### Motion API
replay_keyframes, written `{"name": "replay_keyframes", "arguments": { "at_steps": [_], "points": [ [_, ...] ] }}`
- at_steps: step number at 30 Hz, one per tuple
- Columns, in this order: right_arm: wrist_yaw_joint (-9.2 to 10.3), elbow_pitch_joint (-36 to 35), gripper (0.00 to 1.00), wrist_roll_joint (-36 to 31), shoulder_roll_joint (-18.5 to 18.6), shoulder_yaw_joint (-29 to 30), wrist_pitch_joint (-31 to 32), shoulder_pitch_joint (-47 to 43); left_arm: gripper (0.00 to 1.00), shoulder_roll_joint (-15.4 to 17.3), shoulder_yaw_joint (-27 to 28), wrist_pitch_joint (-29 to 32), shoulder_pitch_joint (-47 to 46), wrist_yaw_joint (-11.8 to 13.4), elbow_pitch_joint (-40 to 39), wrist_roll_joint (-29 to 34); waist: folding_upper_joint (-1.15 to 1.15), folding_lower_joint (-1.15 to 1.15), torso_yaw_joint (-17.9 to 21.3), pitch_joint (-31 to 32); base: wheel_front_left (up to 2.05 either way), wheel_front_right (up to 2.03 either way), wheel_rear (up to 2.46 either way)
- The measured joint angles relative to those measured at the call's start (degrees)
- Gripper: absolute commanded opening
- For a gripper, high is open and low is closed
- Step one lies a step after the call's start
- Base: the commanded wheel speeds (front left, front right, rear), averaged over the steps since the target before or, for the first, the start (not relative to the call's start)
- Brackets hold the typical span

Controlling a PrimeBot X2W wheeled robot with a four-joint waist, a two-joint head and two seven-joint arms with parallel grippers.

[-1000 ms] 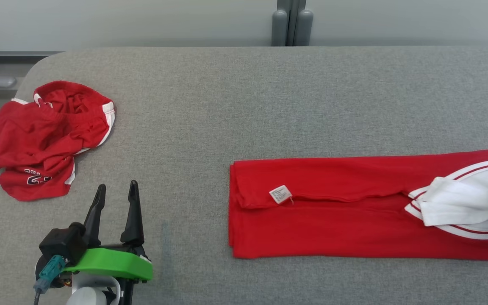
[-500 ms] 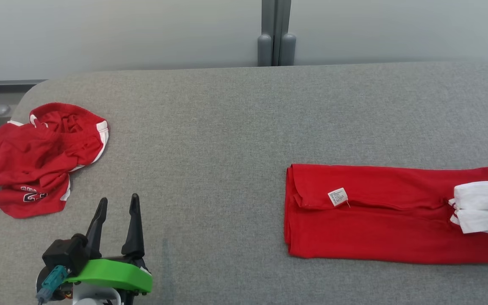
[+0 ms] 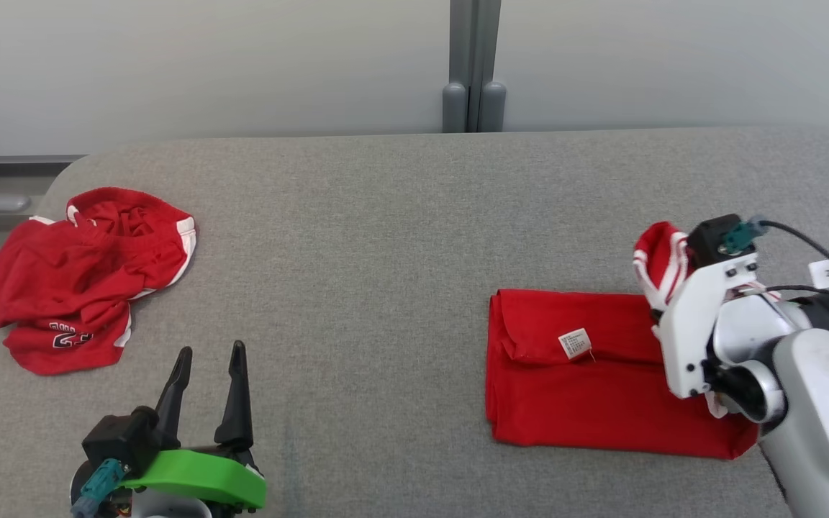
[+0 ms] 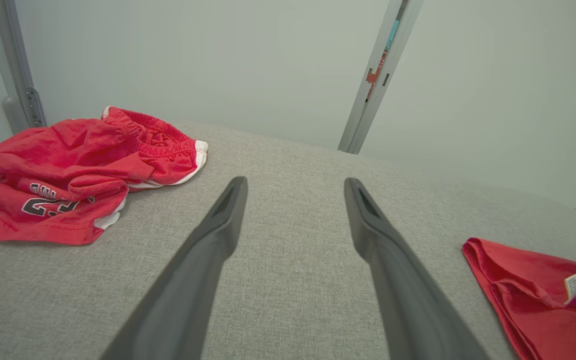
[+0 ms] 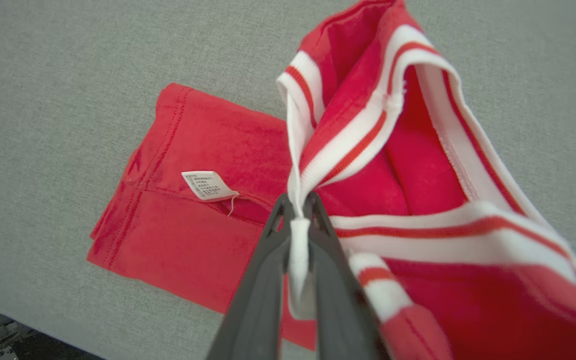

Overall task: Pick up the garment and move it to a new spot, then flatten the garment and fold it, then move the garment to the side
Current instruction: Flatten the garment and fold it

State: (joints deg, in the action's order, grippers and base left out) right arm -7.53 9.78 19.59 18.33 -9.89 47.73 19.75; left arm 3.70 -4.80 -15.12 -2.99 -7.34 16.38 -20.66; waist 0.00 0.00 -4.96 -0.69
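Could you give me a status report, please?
Left gripper open, idle. Right gripper shut on red jersey, striped edge raised over folded half. Crumpled red shorts far left, not blocking.

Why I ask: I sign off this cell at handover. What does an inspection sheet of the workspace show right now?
Surface: grey fabric-covered table, flat.
Job's things: red garment lies part-folded at the right, its white label facing up and its striped end lifted.
Clutter: crumpled red garment with white trim and dark print, at the left edge.
Grippers: left gripper open over bare table, holding nothing; right gripper shut on the red garment's white trim.
Cables: black cable with a white tag at the right wrist; teal connector at the left wrist.
Surroundings: pale wall and grey post behind the table.
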Motion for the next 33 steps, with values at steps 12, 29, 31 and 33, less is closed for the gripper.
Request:
{"name": "replay_keyframes", "arguments": {
  "at_steps": [12, 29, 31, 33],
  "points": [
    [0.01, 16.7, 0.00, 0.8, -9.4, -9.5, -5.9, 7.3, 1.00, -0.2, -1.9, 0.0, -2.0, 0.0, 0.9, -0.7, 0.00, 0.00, -2.6, -1.1, 0.00, 0.00, 0.00],
    [0.01, 16.9, 1.00, 11.4, -12.7, -15.4, -10.2, 11.5, 1.00, -0.3, -1.0, 0.0, -2.6, 0.0, 1.0, -0.9, 0.00, 0.00, -3.5, -1.6, 0.00, 0.00, 0.00],
    [0.01, 11.7, 1.00, 14.9, -12.3, -16.2, -10.6, 11.4, 1.00, -0.3, -0.7, 0.0, -2.5, 0.0, 1.0, -0.9, 0.00, 0.00, -3.0, -1.3, 0.00, 0.00, 0.00],
    [0.00, 6.7, 1.00, 18.2, -11.3, -15.8, -11.6, 10.7, 1.00, -0.2, -0.4, 0.0, -2.3, 0.0, 1.0, -0.9, 0.00, 0.00, -2.3, -1.0, 0.00, 0.00, 0.00]
  ]
}}
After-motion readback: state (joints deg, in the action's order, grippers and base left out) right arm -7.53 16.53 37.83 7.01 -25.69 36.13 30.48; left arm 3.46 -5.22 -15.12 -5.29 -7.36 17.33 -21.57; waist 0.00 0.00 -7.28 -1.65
